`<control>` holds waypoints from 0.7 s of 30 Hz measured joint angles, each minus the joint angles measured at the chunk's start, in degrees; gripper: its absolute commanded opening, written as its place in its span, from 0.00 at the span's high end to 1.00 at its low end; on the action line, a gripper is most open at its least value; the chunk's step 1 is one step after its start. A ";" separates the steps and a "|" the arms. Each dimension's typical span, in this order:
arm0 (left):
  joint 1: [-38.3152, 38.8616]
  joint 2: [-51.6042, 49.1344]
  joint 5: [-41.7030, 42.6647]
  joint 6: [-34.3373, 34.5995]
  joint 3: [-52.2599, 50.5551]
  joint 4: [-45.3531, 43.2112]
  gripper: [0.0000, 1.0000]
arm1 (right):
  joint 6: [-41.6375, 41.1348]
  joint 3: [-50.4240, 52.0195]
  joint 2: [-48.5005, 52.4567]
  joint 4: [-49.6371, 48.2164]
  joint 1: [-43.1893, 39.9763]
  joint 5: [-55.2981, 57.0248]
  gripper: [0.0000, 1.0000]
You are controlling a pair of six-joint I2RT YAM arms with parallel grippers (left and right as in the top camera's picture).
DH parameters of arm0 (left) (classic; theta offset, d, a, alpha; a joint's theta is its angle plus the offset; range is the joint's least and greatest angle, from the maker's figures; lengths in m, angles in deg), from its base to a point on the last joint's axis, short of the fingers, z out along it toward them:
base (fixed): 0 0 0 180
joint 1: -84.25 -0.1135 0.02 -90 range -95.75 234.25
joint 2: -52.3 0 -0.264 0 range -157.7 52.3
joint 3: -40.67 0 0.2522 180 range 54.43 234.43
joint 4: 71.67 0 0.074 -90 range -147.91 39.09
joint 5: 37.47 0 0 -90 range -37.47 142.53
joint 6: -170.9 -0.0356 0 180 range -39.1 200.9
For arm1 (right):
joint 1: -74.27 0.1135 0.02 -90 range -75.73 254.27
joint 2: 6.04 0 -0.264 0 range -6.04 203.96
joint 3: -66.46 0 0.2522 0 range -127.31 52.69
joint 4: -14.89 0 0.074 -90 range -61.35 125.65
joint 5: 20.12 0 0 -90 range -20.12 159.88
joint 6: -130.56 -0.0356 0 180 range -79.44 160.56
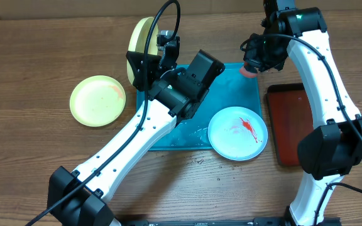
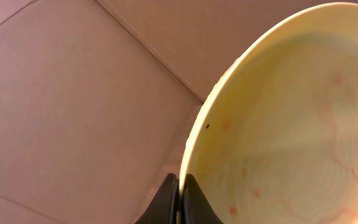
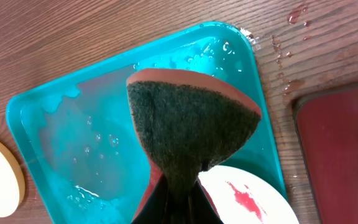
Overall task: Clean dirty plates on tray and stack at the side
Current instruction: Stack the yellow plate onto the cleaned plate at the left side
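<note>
Clamps yellow plate [image 2: 278,124] by its rim in left gripper [image 2: 179,190], plate on edge. Pinches sponge [image 3: 191,118] in right gripper [image 3: 169,202], above tray [image 3: 61,130], sauce-smeared white plate [image 3: 247,196] near that gripper.

From my station both arms look alike. The left arm [image 1: 131,135] and right arm [image 1: 332,75] have glossy white tubular links between chunky black joint housings, with black cables [image 1: 168,12] looping alongside. A small green light [image 1: 298,17] glows near the right arm's wrist. The jaws are slim and black.

Brown wood-grain desk [image 1: 30,50], evenly lit, with water droplets [image 3: 296,12]; pale panelled surface [image 2: 73,106] crossed by a dark seam.
</note>
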 measured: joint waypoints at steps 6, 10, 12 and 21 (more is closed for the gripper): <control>-0.74 0.00 9.94 0.59 0.00 1.20 0.96 | 0.00 0.00 0.00 0.13 0.02 0.00 0.96; -4.37 0.00 23.32 0.76 0.00 4.17 0.96 | 0.00 0.00 0.00 0.52 0.02 0.00 0.96; -8.04 0.00 31.26 0.85 0.00 5.31 0.96 | 0.24 0.00 0.00 0.55 0.02 0.00 0.96; -36.11 0.11 68.24 1.44 0.00 7.63 0.96 | 0.87 0.00 0.00 0.83 0.02 0.00 0.96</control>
